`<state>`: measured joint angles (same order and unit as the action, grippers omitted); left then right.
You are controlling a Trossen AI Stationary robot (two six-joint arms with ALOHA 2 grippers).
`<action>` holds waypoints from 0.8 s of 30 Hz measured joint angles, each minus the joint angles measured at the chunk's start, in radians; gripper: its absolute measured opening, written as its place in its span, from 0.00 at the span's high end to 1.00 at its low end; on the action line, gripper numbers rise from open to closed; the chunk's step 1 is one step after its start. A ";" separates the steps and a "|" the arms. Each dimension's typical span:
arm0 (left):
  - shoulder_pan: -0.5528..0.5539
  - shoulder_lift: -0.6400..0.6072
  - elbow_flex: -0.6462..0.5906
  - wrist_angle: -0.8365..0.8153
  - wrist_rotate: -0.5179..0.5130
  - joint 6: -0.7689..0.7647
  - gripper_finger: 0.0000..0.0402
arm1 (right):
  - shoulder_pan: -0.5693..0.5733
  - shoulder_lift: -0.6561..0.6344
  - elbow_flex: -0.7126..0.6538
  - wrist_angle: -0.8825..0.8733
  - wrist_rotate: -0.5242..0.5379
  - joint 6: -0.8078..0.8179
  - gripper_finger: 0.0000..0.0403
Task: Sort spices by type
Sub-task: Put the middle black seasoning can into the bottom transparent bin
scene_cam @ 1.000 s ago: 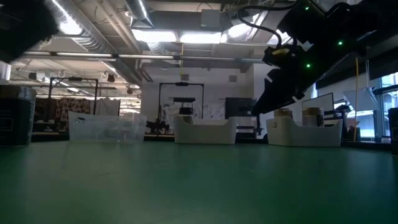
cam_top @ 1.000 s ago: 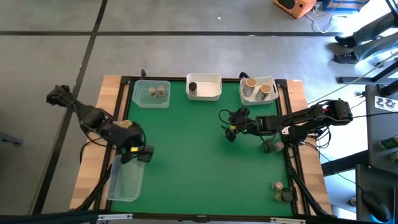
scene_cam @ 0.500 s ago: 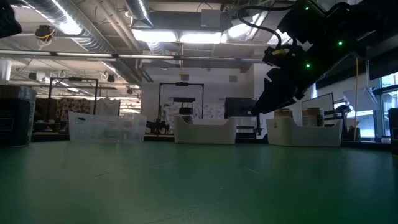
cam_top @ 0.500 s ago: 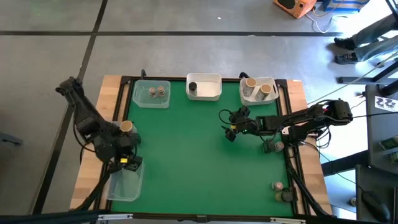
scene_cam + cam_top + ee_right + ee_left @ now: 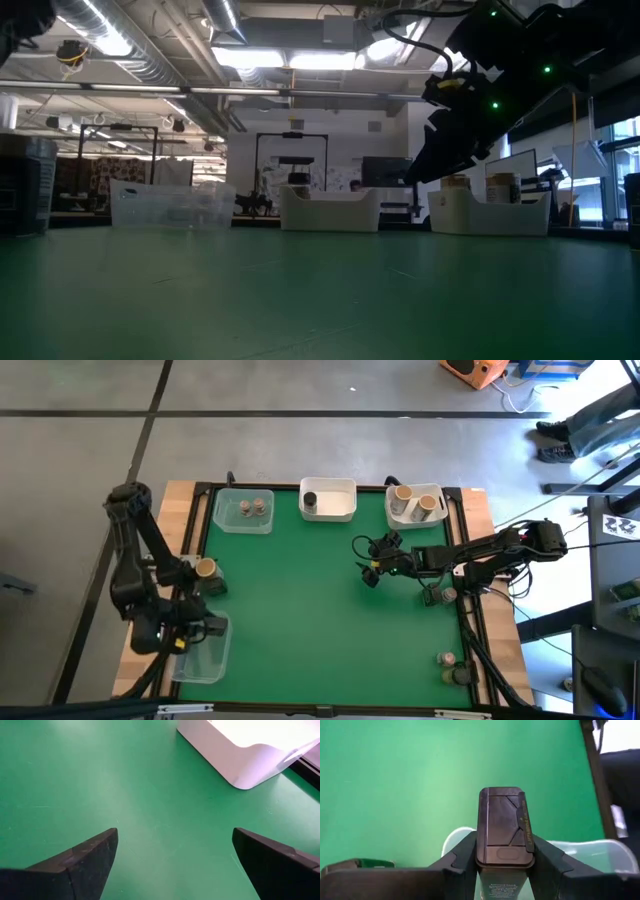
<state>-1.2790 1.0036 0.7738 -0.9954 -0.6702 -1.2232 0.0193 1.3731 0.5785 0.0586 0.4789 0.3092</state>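
Observation:
My left gripper [image 5: 188, 635] hangs over the clear tub [image 5: 200, 652] at the table's near left corner, shut on a dark blocky spice container [image 5: 502, 827]. A tan-lidded jar [image 5: 205, 567] stands on the mat's left edge. At the far edge, a clear tub [image 5: 243, 512] holds two grey-lidded jars, a white tub [image 5: 328, 501] holds a dark cylinder, and another white tub [image 5: 415, 505] holds two tan-lidded jars. My right gripper [image 5: 368, 567] hovers open over bare mat right of centre, with nothing between its fingers [image 5: 90, 857]. My left gripper pinches the dark blocky container between its two fingers [image 5: 462, 855], one on each long side just below the cap [image 5: 502, 862]. The container is lifted clear, above the clear tub's rim [image 5: 600, 850].
Loose jars stand by the mat's right edge [image 5: 440, 595] and at the near right corner [image 5: 452, 666]. The middle of the green mat [image 5: 300, 610] is bare. A black frame borders the mat, and a person's legs show beyond the far right corner.
My left arm has swung toward the table's near left corner, carrying the dark blocky container from the mat's left side to above the clear tub. The tan-lidded jar still stands at the left edge.

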 joint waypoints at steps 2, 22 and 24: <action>-0.026 0.039 0.000 -0.028 -0.013 -0.047 0.71 | 0.000 0.000 0.000 0.000 -0.002 0.000 0.03; -0.138 0.340 -0.026 -0.085 -0.076 -0.341 0.68 | 0.000 0.000 0.000 0.000 -0.046 0.023 0.03; -0.137 0.337 -0.047 -0.056 -0.075 -0.346 0.68 | 0.000 0.000 0.000 0.000 -0.045 0.026 0.03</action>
<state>-1.4162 1.3411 0.7264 -1.0512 -0.7453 -1.5689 0.0193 1.3731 0.5785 0.0585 0.4335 0.3347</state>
